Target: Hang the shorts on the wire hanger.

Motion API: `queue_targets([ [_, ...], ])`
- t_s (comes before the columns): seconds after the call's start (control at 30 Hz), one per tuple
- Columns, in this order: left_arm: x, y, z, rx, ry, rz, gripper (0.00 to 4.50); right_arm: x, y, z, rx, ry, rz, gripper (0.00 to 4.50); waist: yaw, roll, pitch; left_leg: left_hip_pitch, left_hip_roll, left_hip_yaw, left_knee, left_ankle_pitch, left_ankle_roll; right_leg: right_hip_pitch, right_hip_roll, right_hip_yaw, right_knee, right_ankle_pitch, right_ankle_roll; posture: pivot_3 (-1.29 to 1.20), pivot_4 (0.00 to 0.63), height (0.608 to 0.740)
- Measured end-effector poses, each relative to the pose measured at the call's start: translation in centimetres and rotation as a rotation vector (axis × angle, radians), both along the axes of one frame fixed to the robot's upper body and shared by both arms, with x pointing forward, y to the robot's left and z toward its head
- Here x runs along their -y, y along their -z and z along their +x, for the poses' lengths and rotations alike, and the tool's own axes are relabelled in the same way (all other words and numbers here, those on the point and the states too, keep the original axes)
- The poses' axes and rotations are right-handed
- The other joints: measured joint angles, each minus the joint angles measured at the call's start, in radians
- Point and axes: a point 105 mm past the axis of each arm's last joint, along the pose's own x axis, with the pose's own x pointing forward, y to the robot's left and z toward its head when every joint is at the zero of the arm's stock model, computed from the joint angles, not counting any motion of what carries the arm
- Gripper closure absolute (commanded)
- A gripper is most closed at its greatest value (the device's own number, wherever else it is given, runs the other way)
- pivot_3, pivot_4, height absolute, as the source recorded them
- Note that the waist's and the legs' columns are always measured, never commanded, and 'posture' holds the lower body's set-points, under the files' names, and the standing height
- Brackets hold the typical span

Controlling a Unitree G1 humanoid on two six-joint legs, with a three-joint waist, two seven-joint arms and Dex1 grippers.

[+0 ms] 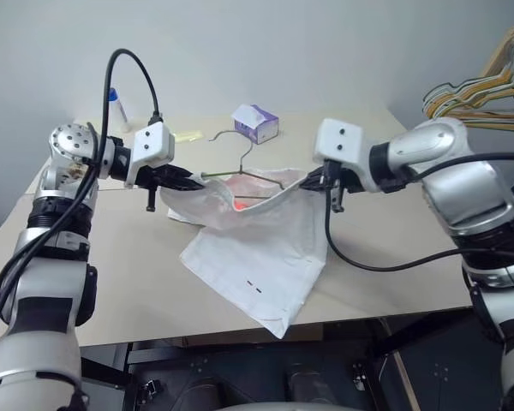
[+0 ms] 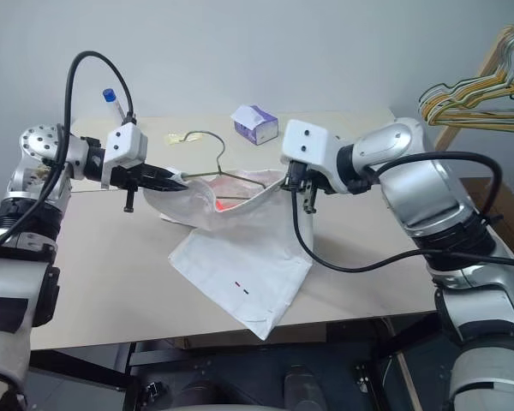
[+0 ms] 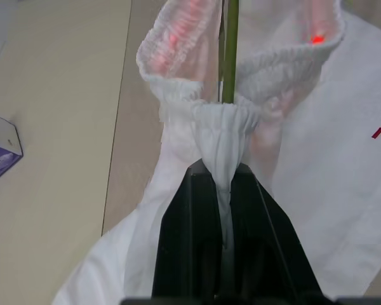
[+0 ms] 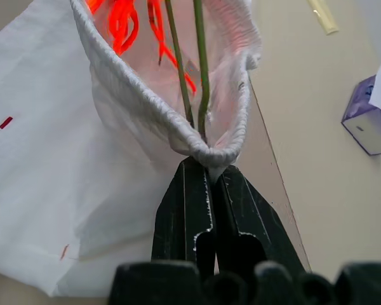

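Shorts [image 1: 257, 248] of white cloth hang stretched between two robot grippers above a beige surface [image 1: 137, 274], their legs drooping onto its near edge and slightly over it. From the left eye view, the left gripper [image 1: 188, 181] pinches the left end of the gathered waistband and the right gripper [image 1: 313, 181] pinches the right end, so the waist opening is pulled wide like the mouth of a bag, likely to let the wire hanger [image 1: 244, 175] sit inside it. The hanger's thin metal triangle lies within that opening, its small hook rising toward the far side of the surface, near a small purple-and-white tissue box [image 1: 256, 122]. A bundle of coloured hangers [image 1: 488, 81] hangs at the far right, well apart. The right eye view shows the same arrangement, with tiny red and black marks on the near leg. In the left wrist view, the left black fingers [image 3: 197, 222] are closed tight on a bunched fold of waistband, and the hanger wire runs straight out past that fold. In the right wrist view, the right fingers [image 4: 184, 210] are likewise closed on the elastic edge, and two strands of wire meet right at the pinched cloth; I cannot tell whether the wire itself is also caught.
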Motion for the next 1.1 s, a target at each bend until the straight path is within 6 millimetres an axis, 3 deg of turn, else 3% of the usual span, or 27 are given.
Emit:
queue_targets([
  [0.13,0.0,0.0,0.0,0.0,0.001,0.003,4.5,0.2,0.4,0.9,0.06,0.012,-0.066,4.48,0.0,0.0,0.0,-0.001,0.0,0.0,0.002,0.0,0.0,0.0,0.0,0.0,0.0,0.0,0.0,-0.08,0.0,0.74],
  [0.27,0.1,0.0,0.1,0.003,-0.001,-0.003,4.5,-0.1,0.3,1.0,0.121,-0.035,-0.102,3.39,-0.001,0.0,0.0,-0.002,0.0,0.0,0.004,-0.001,0.002,0.0,0.0,0.0,0.001,0.0,0.0,-0.08,0.0,0.74],
  [0.47,0.2,-0.1,0.2,0.011,-0.007,-0.012,4.5,-1.0,0.9,0.5,0.112,-0.1,-0.093,1.36,-0.005,0.0,0.0,-0.002,0.0,0.0,0.006,-0.001,0.002,0.0,0.0,0.0,0.001,0.0,0.001,-0.08,0.0,0.74],
  [1.1,0.5,-0.6,-0.4,0.019,0.029,-0.039,4.5,-0.4,2.0,1.2,-0.079,0.002,0.158,1.36,-0.024,0.0,0.0,-0.001,0.0,-0.001,0.006,-0.001,0.002,0.001,0.0,0.0,0.001,0.001,0.001,-0.07,0.0,0.74],
])
